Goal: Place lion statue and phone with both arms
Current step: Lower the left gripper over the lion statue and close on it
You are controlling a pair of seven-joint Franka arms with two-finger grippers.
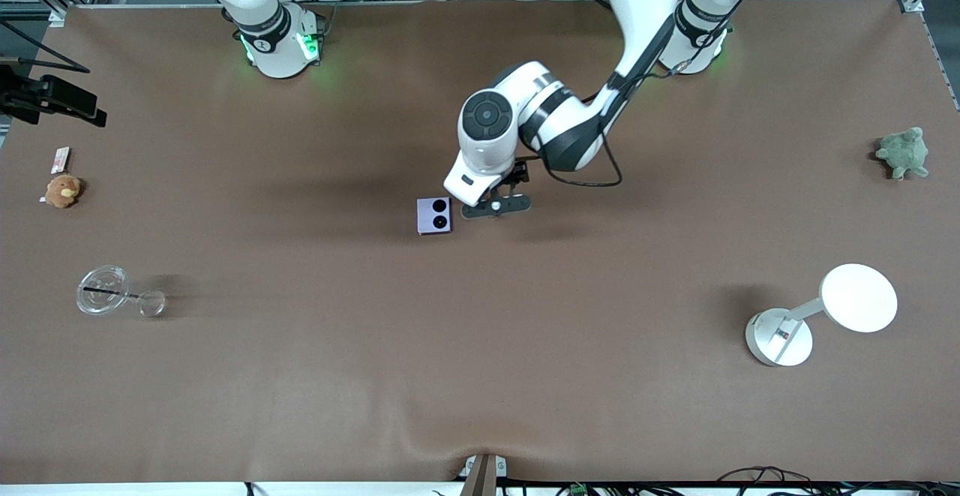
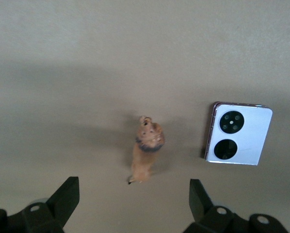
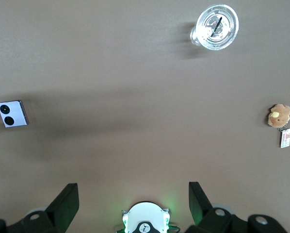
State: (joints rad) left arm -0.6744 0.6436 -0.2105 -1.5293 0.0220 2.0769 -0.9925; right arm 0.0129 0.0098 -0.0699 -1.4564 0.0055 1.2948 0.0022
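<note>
The lavender phone (image 1: 435, 215) (image 2: 239, 133) (image 3: 12, 114) lies flat mid-table, its two black camera circles facing up. The small brown lion statue (image 2: 147, 150) stands on the cloth beside it, toward the left arm's end; in the front view the left hand hides it. My left gripper (image 1: 496, 205) (image 2: 134, 194) hovers low over the lion, open, with nothing between its fingers. The right gripper (image 3: 134, 194) is open and empty too, held high over the right arm's own base (image 3: 145, 221); the front view shows its fingers at the left edge.
A green plush turtle (image 1: 904, 152) and a white desk lamp (image 1: 821, 316) sit toward the left arm's end. A clear plastic cup with a straw (image 1: 105, 291) (image 3: 217, 26) and a tan plush toy with a tag (image 1: 62, 190) (image 3: 280, 115) lie toward the right arm's end.
</note>
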